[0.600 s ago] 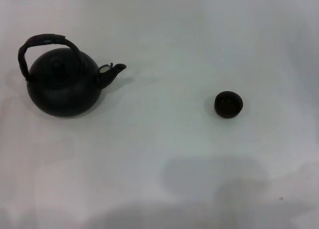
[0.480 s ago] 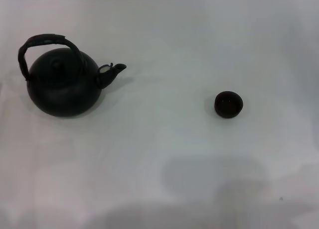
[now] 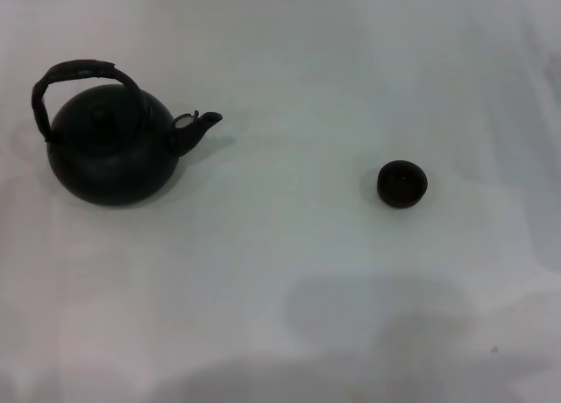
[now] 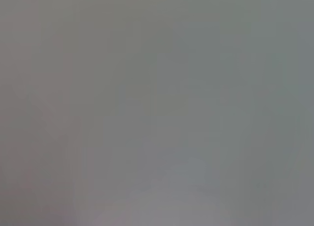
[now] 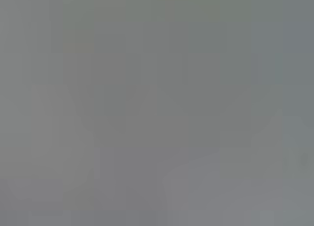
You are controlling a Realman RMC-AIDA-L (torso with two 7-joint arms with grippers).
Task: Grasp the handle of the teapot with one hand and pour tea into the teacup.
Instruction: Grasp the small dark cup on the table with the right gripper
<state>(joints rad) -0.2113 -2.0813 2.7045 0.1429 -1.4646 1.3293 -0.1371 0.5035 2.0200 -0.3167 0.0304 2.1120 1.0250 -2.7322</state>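
Note:
The round black teapot (image 3: 110, 153) stands upright at the left of the white table in the head view, its short spout (image 3: 200, 125) pointing right. Its arched dark handle (image 3: 74, 74) rises over the knobbed lid. The tiny black teacup (image 3: 402, 183) sits upright to the right of the middle, well apart from the teapot. Neither gripper nor any part of an arm shows in the head view. Both wrist views show only a plain grey blur with nothing to make out.
The white table (image 3: 289, 272) stretches across the whole head view, with soft grey shadows along its near edge. Its far edge runs along the top of the view.

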